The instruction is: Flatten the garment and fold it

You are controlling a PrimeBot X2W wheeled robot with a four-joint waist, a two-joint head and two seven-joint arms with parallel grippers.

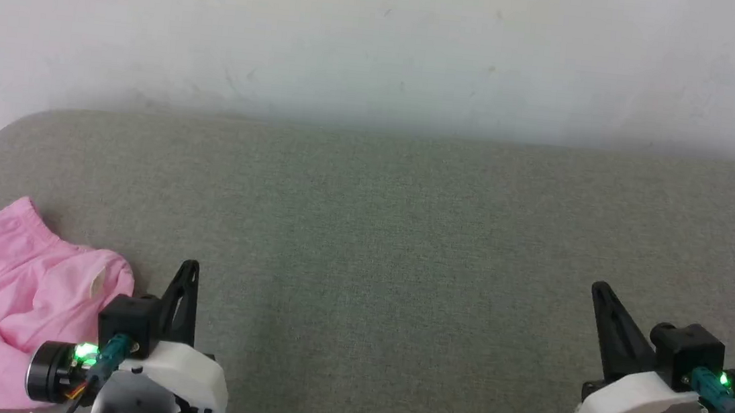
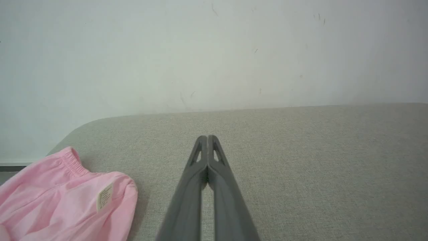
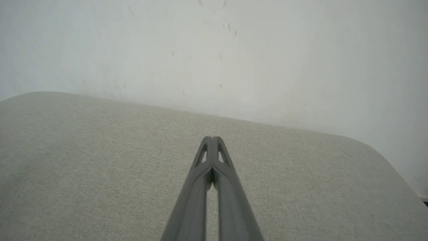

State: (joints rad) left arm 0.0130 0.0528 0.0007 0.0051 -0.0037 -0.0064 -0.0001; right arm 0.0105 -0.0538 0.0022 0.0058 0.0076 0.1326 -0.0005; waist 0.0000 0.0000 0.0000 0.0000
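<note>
Fingers [image 2: 190,197] of the left gripper [image 2: 208,138] are pressing together at their tips, holding nothing, and are pointing across the grey fabric surface [image 1: 405,237] toward the pale wall [image 1: 383,46]. The right gripper [image 1: 599,289] is sitting at the lower right of the head view, its two fingers likewise closed tip to tip on nothing and leaning slightly left. Both wrists are sitting low at the near side of the surface, and the bottom edge of the head view is cutting off the arms behind them. The garment [image 1: 3,279], a pink pair of shorts, is lying crumpled at the surface's near left corner, just beside the left gripper and apart from it. Its gathered waistband [image 2: 72,160] is lying toward the wall, and a small white label [image 2: 104,196] is showing, its print too small to read. In the head view the left wrist is hiding part of the garment, and the left and bottom edges are cutting off more.
</note>
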